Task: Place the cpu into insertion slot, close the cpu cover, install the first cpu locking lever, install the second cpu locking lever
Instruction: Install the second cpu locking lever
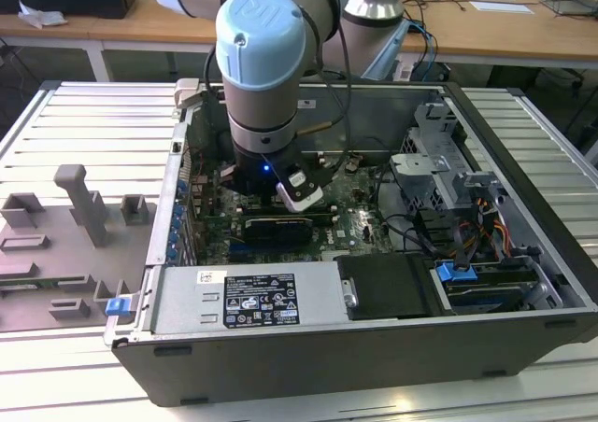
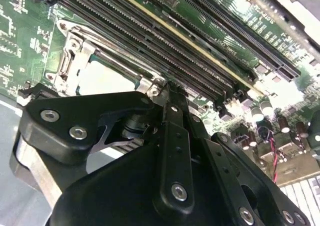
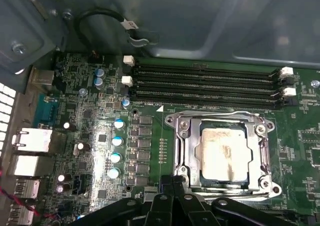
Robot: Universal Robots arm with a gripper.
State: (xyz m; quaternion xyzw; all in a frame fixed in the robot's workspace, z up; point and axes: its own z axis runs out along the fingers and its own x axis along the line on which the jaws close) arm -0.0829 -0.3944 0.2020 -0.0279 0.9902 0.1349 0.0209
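While the cpu (image 3: pixel 223 153) sits under the cpu cover (image 3: pixel 186 151), the hand (image 2: pixel 167 88) is closed; whether it grips anything cannot be told

The arm (image 1: pixel 262 58) reaches straight down, wrist vertical. In the second wrist view the gripper (image 2: pixel 167 88) points downward, its black fingers (image 2: pixel 173 117) pressed together.

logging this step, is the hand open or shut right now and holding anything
Hand: shut, fingertips together at the edge of the cpu cover; whether it grips anything cannot be told.
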